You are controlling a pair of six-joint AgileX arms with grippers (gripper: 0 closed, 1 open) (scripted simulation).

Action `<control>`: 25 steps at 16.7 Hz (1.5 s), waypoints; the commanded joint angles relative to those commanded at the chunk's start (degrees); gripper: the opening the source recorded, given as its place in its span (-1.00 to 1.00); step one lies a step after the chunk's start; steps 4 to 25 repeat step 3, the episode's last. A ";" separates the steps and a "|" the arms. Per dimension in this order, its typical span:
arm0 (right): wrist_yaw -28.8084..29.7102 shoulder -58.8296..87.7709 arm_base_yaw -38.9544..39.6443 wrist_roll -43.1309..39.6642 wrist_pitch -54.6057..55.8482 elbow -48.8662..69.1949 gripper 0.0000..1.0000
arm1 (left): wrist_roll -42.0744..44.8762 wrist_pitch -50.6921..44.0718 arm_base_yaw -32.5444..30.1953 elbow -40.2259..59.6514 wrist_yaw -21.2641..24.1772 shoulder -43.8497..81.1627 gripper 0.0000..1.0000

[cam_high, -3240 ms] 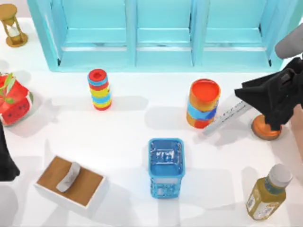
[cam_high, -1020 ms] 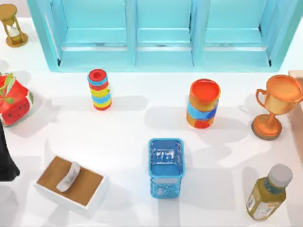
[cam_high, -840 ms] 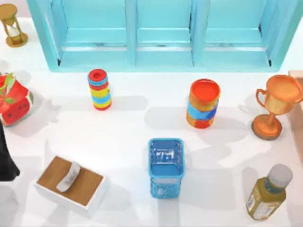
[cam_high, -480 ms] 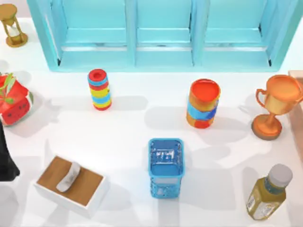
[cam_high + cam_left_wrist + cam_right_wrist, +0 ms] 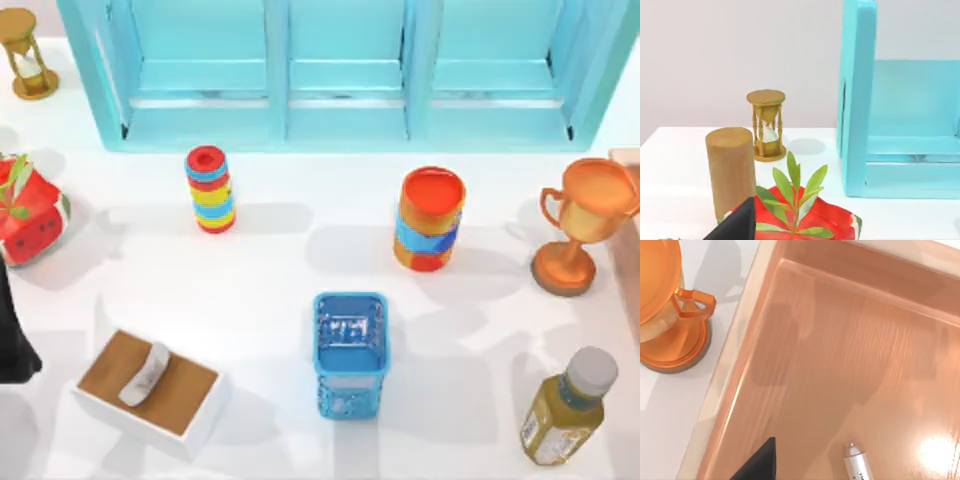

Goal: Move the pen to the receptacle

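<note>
Now the slim grey-white pen [image 5: 856,464] hangs tip-down over the glossy orange wooden tray [image 5: 850,355] at the tabletop's right edge, beside the orange trophy cup [image 5: 665,305]. It seems held by the right end effector, though I cannot tell how its fingers stand. Released from this height, it could bounce or roll against the tray wall. Three seconds ago that arm carried the pen near the striped can; now it is beyond the right edge. The left arm stays parked at the left.

I see the receptacle [image 5: 850,370] as glossy orange-brown wood with faint grain and a bright glare spot; the pen [image 5: 856,462] looks like smooth grey-white plastic. The trophy [image 5: 580,222] shines like polished copper on the matt white desk [image 5: 270,290].
</note>
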 joint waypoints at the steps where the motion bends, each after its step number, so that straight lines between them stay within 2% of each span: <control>1: 0.00 0.00 0.00 0.00 0.00 0.00 1.00 | 0.00 0.00 0.00 0.00 0.00 0.00 1.00; 25: 0.00 0.00 0.00 0.00 0.00 0.00 1.00 | 0.00 0.00 0.00 0.00 0.00 0.00 1.00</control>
